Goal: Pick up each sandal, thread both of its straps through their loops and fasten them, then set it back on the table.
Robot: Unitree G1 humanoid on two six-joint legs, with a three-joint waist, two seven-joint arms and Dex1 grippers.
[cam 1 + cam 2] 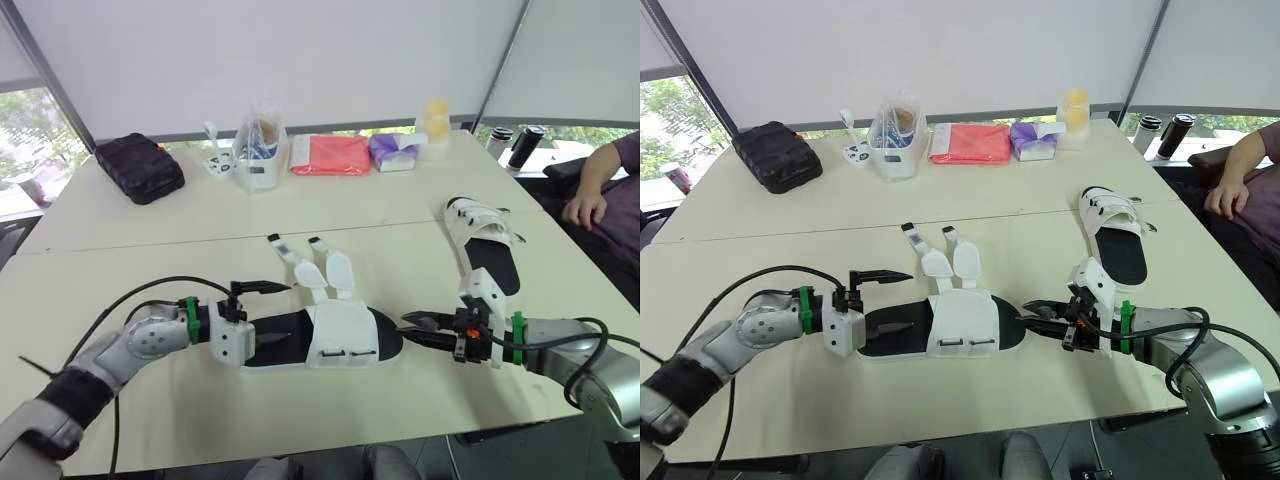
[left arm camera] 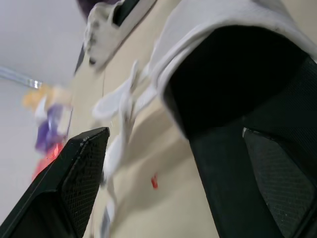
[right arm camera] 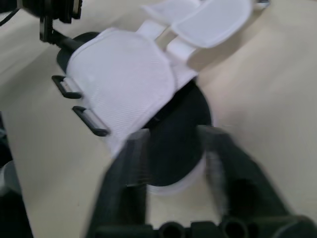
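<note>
A white sandal with a black footbed (image 1: 340, 338) lies flat on the table near the front edge. Its two straps (image 1: 328, 270) are loose and splayed toward the far side. My left gripper (image 1: 266, 314) is open at the heel end. One of its fingers (image 2: 270, 183) lies over the footbed and the other stands off the sandal's far side. My right gripper (image 1: 410, 329) is closing at the toe, which sits between its blurred fingers (image 3: 124, 178). A second white sandal (image 1: 482, 240) rests at the right of the table.
Along the far edge stand a black case (image 1: 140, 167), a clear container (image 1: 258, 150), a red pouch (image 1: 330, 155), a purple pack (image 1: 395, 152) and a yellow bottle (image 1: 433, 125). A person's hand (image 1: 585, 208) rests at the right edge.
</note>
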